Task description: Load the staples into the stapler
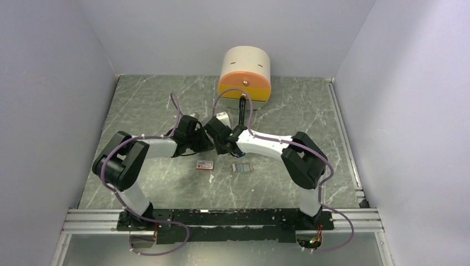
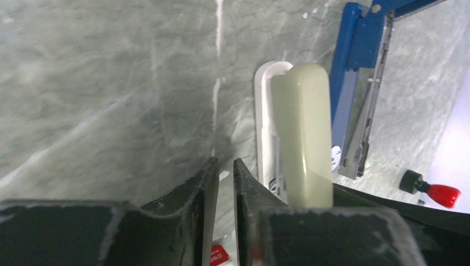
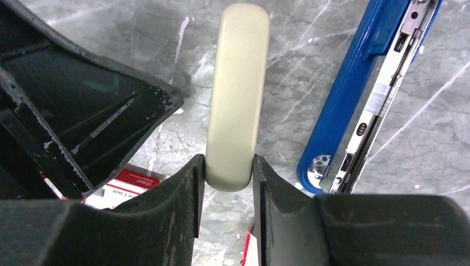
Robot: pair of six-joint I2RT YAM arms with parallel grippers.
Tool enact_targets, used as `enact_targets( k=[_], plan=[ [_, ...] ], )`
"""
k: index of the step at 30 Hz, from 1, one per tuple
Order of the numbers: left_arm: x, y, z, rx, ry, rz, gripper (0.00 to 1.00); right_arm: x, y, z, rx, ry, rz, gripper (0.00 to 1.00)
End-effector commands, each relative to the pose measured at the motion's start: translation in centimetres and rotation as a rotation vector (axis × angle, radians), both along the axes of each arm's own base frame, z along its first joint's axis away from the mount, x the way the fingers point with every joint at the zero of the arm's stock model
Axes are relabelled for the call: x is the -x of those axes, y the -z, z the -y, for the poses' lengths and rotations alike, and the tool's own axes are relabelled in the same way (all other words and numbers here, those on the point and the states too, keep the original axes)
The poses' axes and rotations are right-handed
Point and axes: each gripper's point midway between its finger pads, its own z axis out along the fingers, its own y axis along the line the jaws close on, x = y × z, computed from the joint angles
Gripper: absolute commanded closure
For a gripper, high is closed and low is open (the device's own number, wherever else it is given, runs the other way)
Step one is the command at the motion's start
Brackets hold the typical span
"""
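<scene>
While the right pincer [image 3: 227, 163] is clamped on the near end of the cream stapler [image 3: 237, 83], with one pad tight against each side of its rounded top bar, we see the left pincer [image 2: 223, 166] all but pressed together. There's only a thin slit between its fingers [image 2: 202, 188], and nothing in it that we can make out. The left pincer sits just left of the cream stapler, and we can't tell if they touch. In the left wrist view the cream bar sits over a white base [image 2: 264, 111]. A blue stapler [image 3: 346, 105] lies just right of it on the worktop [image 1: 149, 105], hinged open with its metal rail exposed. The staples [image 1: 241, 168] lie flat on the worktop on the near side of the right forearm, apart from both pincers and both staplers. They are near the small red-and-white box [image 1: 204, 164] on its right, with a gap between. We can't tell whether the box flap is open, or what's inside. A cream-and-orange round-topped bin [image 1: 244, 75] stands at the far edge against the back wall. Its front is shut and has a small knob, so the contents are hidden. A small black item with a red cap [image 2: 435, 193] lies right of the blue stapler.
</scene>
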Motion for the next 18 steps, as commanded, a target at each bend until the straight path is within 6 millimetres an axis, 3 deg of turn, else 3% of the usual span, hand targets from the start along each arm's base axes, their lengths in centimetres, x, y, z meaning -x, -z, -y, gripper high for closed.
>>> enact_targets(
  k=[1,5,10,14,18],
  plan=[
    [1.3,1.3,-3.9,-0.211,-0.056,-0.048,0.74,-1.3,-2.9,-1.0,-0.072,-0.010,0.014,0.59],
    [2.1,0.7,-4.8,-0.231,-0.067,-0.043,0.68,-3.3,-6.0,-0.9,-0.121,0.003,0.070,0.45],
    [2.4,-0.9,-5.0,-0.211,-0.072,-0.013,0.62,-5.0,-9.2,0.4,-0.160,0.030,0.140,0.38],
    [2.8,-3.2,-5.2,-0.184,-0.074,0.039,0.56,-7.2,-12.4,3.6,-0.151,0.111,0.262,0.33],
    [3.8,-5.5,-5.8,-0.160,-0.072,0.094,0.34,-9.8,-15.1,6.8,-0.122,0.186,0.378,0.24]
  ],
)
